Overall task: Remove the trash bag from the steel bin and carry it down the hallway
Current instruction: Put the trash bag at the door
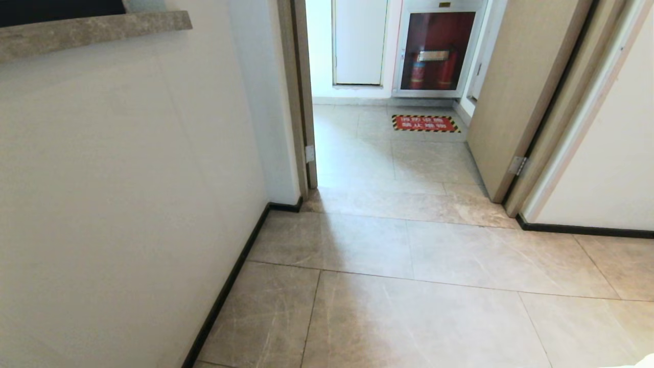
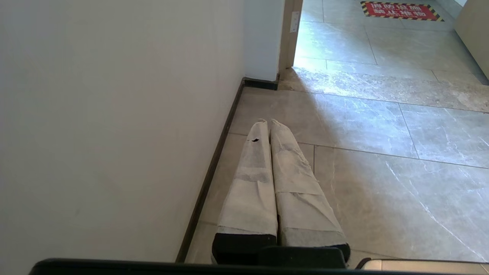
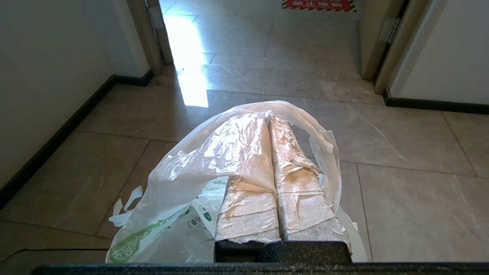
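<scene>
Right wrist view: right gripper (image 3: 269,118) clamped on trash bag (image 3: 179,179); left gripper (image 2: 267,123) fingers together, empty.

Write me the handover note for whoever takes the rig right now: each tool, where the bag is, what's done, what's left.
Right tool: shut on the trash bag; white film draped over its fingers, green-printed packaging hanging below, above the floor tiles.
Left tool: shut, empty, close to the white wall and its black skirting.
Steel bin: in no view; bag is already out of it.
Robot faces an open doorway; beyond are a red floor sign and a fire extinguisher cabinet.
Left: carry the bag on down the hallway.
</scene>
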